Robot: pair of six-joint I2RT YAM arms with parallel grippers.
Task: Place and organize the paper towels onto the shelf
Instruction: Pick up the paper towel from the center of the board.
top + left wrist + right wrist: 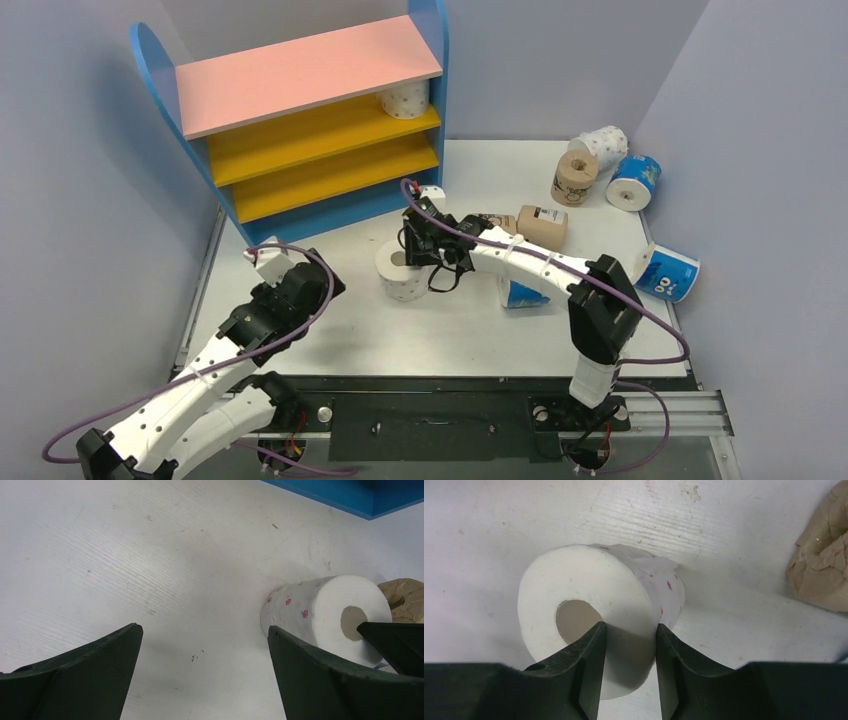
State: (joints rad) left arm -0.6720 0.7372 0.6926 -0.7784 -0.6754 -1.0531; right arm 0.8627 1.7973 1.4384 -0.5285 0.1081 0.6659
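**Right gripper [629, 630] clamped on the white dotted roll [584, 580] in front of the shelf [300, 75]**

One finger sits in the roll's hollow core and the other presses its outer side, with the paper wall pinched between them. The roll is on the table [330, 340], core opening upward, near the shelf's blue base but apart from it. The left gripper [202, 629] hangs over bare table with its jaws spread wide, holding nothing. A second dotted roll [405, 98] stands at the right end of the upper yellow board. A tan roll [541, 225] lies beside the right arm, and a blue-and-white roll [520, 293] shows partly under that arm. Another blue-and-white roll [668, 272] lies at the table's right edge. A dotted roll [603, 145], a tan one [574, 178] and a blue-and-white one [634, 180] cluster in the far right corner. What looks like one more tan roll is mostly hidden behind the arm.
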